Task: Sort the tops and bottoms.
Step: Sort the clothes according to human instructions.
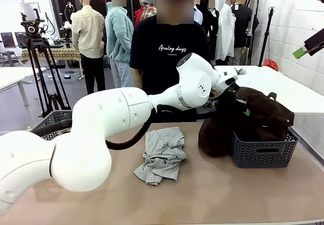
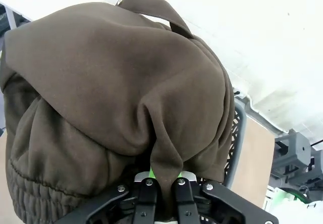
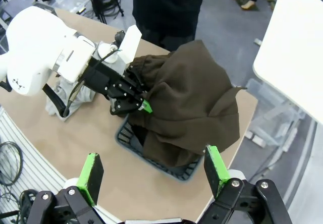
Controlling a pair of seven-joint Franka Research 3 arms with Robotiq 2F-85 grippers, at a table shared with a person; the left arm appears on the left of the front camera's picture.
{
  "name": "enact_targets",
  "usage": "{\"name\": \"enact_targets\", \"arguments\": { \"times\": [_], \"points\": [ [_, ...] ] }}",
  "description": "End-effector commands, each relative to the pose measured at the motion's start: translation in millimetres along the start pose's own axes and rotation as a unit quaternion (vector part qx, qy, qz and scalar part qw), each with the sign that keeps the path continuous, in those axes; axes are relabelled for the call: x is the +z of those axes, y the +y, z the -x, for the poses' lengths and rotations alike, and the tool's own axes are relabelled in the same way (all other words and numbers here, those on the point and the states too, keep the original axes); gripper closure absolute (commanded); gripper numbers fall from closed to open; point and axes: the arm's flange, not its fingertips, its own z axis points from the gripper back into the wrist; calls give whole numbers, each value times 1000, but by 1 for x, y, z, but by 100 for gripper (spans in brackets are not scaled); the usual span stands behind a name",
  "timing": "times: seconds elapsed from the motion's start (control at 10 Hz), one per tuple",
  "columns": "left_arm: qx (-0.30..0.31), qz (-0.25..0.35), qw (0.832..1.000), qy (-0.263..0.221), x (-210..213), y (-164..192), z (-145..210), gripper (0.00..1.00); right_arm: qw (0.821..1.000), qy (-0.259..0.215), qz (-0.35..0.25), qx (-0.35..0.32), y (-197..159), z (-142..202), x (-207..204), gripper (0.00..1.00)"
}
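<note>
Centres on a grey plastic mesh basket [image 1: 263,154] near the right end of a tan table [image 1: 228,194]. Heaped in and over that basket: a large dark brown garment [image 1: 263,116], domed above the rim and spilling down the basket's left wall toward the tabletop.

Reaching in from the basket's left: the left gripper [image 1: 243,108], clamped fully shut on a pinched ridge of that brown cloth (a sliver of green pad just peeping beside the fold in the wrist view).

Looks like thick, matte sweatshirt knit: soft, limp, fairly weighty for cloth, with a gathered elastic waistband [image 2: 20,188] along one edge and a flat strap-like loop [image 2: 151,4] at the top. Likely to sag and drag under a lift, and to snag on the basket's open mesh; no risk of breakage. Best taken at the bunched waistband or at a deep fold like the present one, not at a thin edge.

To the left of the basket, apart from it, lying on the table: a small light grey T-shirt [image 1: 162,154], crumpled, of thin soft knit, light enough for a shallow pinch at any raised wrinkle.

High above the basket: the right gripper [image 3: 153,171], jaws spread wide, holding nothing.

No telling of any second dark garment beneath the brown one.
</note>
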Motion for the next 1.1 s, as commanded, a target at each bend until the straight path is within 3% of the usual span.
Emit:
{"name": "enact_targets", "arguments": {
  "times": [0.0, 0.3, 0.6, 1.0],
  "points": [
    [-15, -3, 1000, 11, -1, 5, -19, 100, 1000, -1, 0, 0, 1, 1, -1, 0],
    [-78, 33, 996, 40, -55, 7, -60, 100, 1000, -1, 0, 0, 1, 1, -1, 0],
    [-83, 42, 994, 51, -97, 24, -59, 100, 1000, -1, 0, 0, 1, 1, -1, 0],
    [-67, 68, 994, 52, -117, 36, -48, 100, 1000, -1, 0, 0, 1, 1, -1, 0]
  ]
}}
